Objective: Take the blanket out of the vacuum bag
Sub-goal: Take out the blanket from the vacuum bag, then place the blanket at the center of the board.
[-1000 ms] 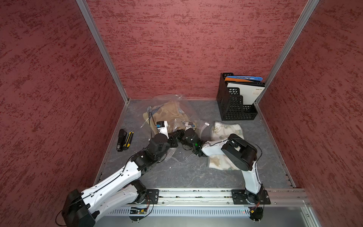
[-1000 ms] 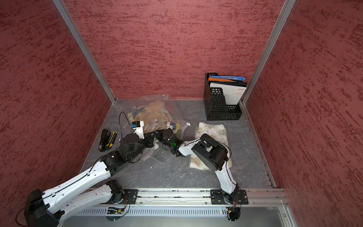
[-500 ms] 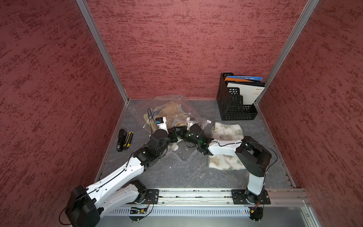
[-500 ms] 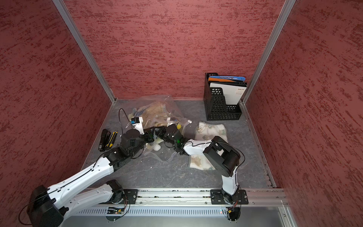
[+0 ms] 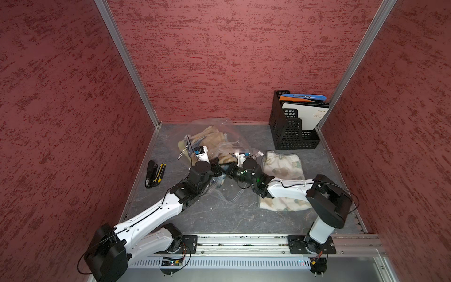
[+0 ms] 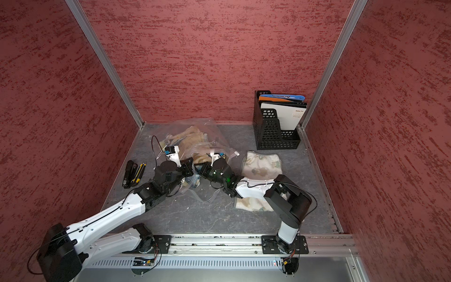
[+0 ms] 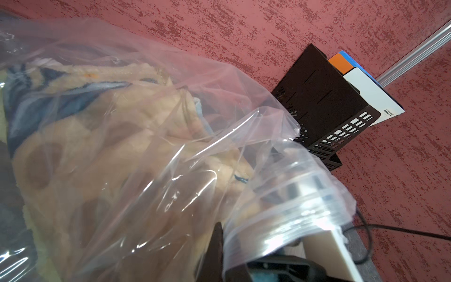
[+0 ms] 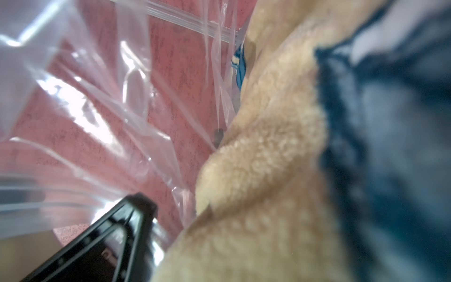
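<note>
Robot lab enclosure, red textured walls (image 5: 219, 61), aluminium posts (image 5: 127, 63), mounting rail (image 5: 244, 244)

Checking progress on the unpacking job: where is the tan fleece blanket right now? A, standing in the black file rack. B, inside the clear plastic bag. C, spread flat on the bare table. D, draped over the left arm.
B: in both top views the tan blanket lies bunched inside the crinkled clear vacuum bag, and the left wrist view shows it through the plastic.
</note>
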